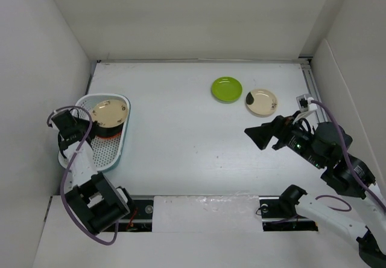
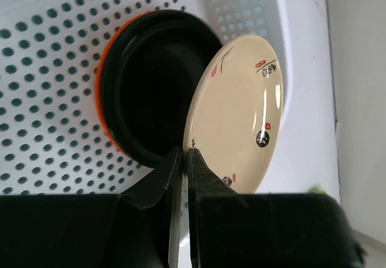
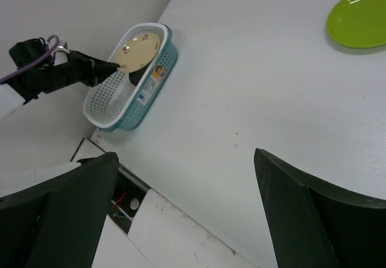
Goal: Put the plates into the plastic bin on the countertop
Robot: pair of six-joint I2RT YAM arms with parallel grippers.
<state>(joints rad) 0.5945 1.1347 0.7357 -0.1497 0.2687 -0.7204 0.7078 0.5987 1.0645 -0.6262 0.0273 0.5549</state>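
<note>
My left gripper [image 1: 89, 125] is shut on the rim of a beige plate [image 1: 108, 112] with dark markings and holds it over the far end of the plastic bin [image 1: 101, 154]. In the left wrist view the beige plate [image 2: 241, 111] is pinched at its edge between my fingertips [image 2: 199, 162], just above a stack in the bin [image 2: 48, 69] topped by a black plate [image 2: 157, 93] with an orange plate's rim [image 2: 104, 105] below it. A lime green plate [image 1: 226, 89] and a second beige plate [image 1: 262, 102] lie on the countertop [image 1: 193, 135] at the far right. My right gripper [image 1: 260, 136] is open and empty, near them.
White walls bound the countertop on the left, back and right. The bin sits against the left wall. The right wrist view shows the bin [image 3: 129, 84], the held plate [image 3: 137, 49], the green plate [image 3: 359, 15] and the near table edge [image 3: 181, 220].
</note>
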